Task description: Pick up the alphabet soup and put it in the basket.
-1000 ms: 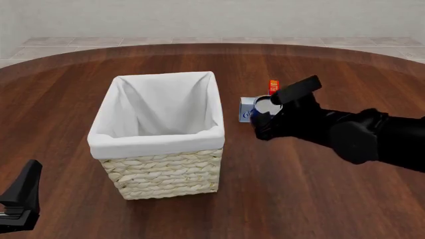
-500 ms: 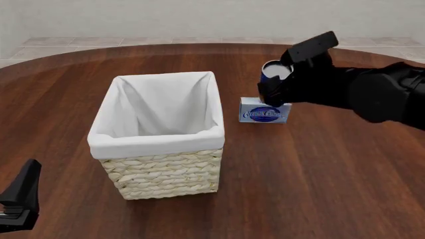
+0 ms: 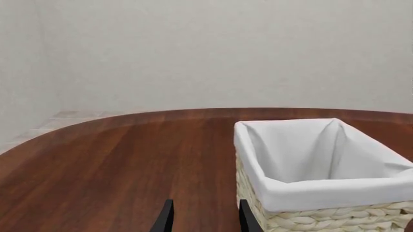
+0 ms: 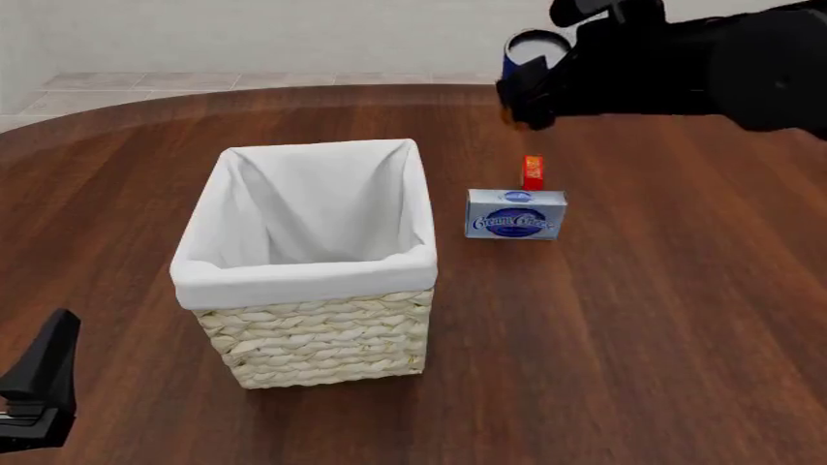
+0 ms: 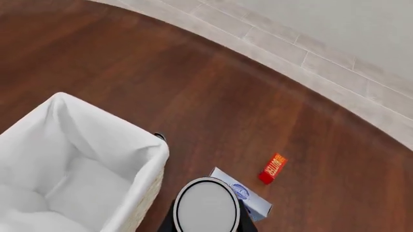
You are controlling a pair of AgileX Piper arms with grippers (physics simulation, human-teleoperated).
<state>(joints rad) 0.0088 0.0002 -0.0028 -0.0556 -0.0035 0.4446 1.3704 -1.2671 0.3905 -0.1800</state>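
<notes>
High up, right claw (image 4: 533, 89) clasps alphabet soup (image 4: 532, 53).

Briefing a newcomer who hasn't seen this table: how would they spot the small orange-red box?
Start at the big wicker basket with its white lining. To its right lies a blue-white cream cheese box. Just beyond that stands the small orange-red box, the smallest thing on the table and the only red one.

A blue-white cream cheese box (image 4: 516, 214) lies on the brown wooden table (image 4: 621, 329). Just behind the box, apparently not touching it, stands a small orange-red box (image 4: 532, 172), its print too small to read.
</notes>
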